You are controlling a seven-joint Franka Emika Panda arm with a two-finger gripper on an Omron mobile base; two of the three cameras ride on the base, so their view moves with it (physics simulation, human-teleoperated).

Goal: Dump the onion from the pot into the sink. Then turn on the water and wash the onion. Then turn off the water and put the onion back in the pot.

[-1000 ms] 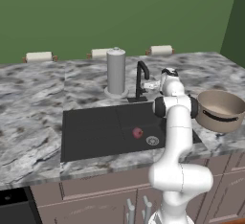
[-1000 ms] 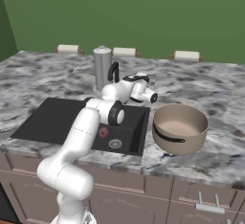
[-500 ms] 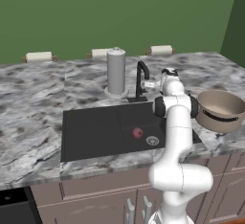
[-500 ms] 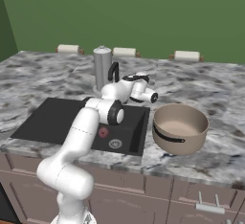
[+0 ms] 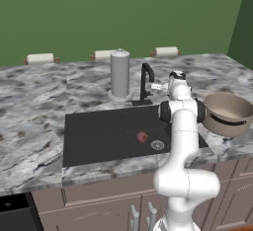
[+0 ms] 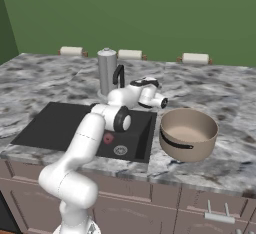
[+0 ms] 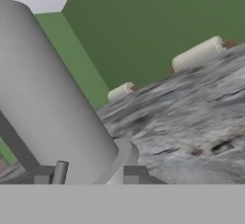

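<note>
Left base view: the onion (image 5: 142,136) lies on the floor of the sink (image 5: 94,134), just beside the drain (image 5: 157,145) at its ten o'clock, so the dumping looks done. The empty pot (image 5: 226,113) sits parked on the counter (image 5: 34,111) at three o'clock of the basin, out of the way for washing. The gripper (image 5: 157,86) reaches level toward the faucet (image 5: 146,83), apparently to start the water; no stream runs yet. Its jaws stand partly closed, but I cannot tell whether they pinch the handle. The grey cylinder (image 7: 45,108) looms close in the hand view.
</note>
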